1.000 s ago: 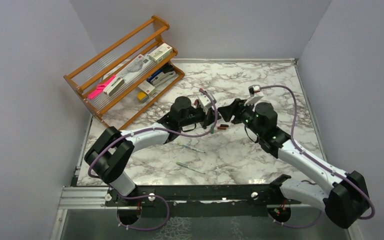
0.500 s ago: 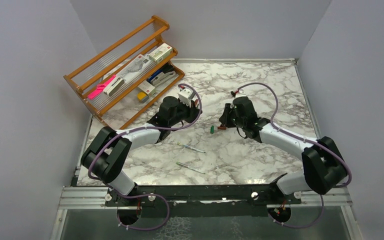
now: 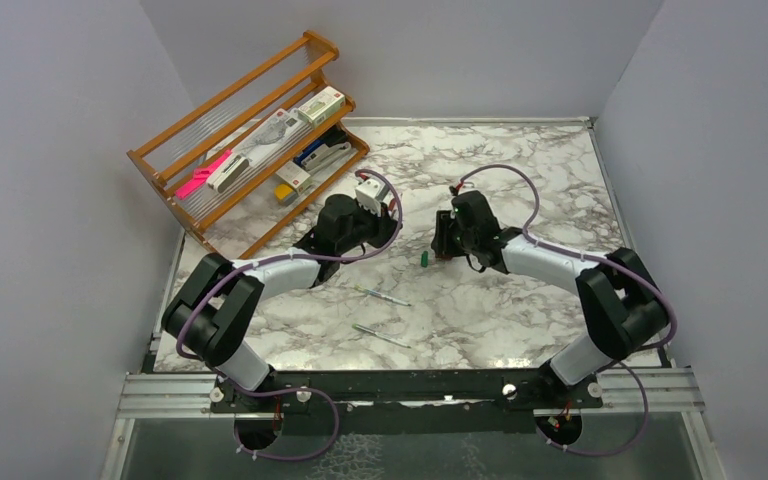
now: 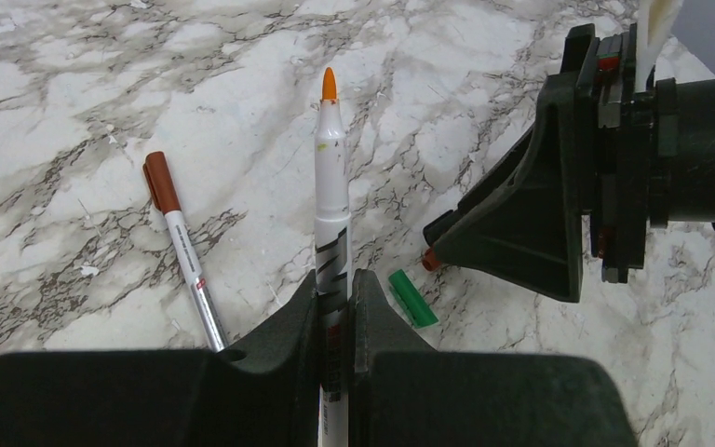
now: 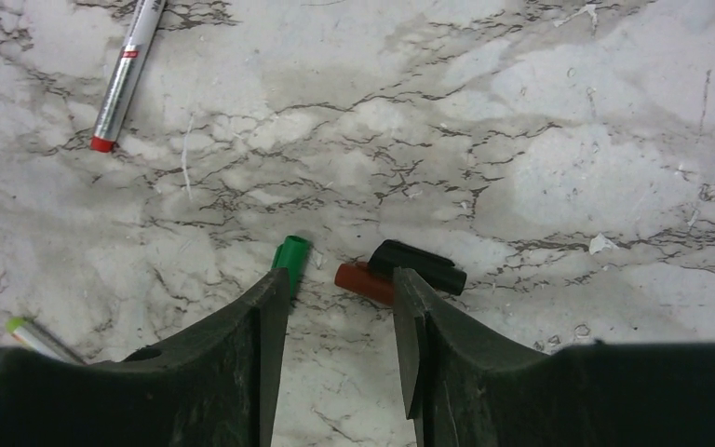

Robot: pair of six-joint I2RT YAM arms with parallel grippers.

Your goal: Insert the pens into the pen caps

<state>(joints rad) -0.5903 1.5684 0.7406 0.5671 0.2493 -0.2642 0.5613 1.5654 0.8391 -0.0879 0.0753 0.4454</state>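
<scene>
My left gripper (image 4: pixel 335 289) is shut on a white-grey pen (image 4: pixel 332 186) whose orange tip points away from the wrist, above the marble table; in the top view it sits left of centre (image 3: pixel 380 232). My right gripper (image 5: pixel 335 289) is open and low over the table (image 3: pixel 442 246). A green cap (image 5: pixel 290 256) lies at its left fingertip, and a red-brown cap (image 5: pixel 361 279) beside a short black piece (image 5: pixel 419 265) lies at its right fingertip. The green cap also shows in the top view (image 3: pixel 425 259). A pen wearing a brown cap (image 4: pixel 182 251) lies left of the held pen.
Two loose pens lie on the marble nearer the arm bases (image 3: pixel 388 296) (image 3: pixel 380 335). A wooden rack (image 3: pixel 250 140) with a pink marker, staplers and boxes stands at the back left. Grey walls close in both sides and the back.
The grippers have parted from each other. The left one drew back left with its pen. The right one came down to the table beside the green and red-brown caps.
</scene>
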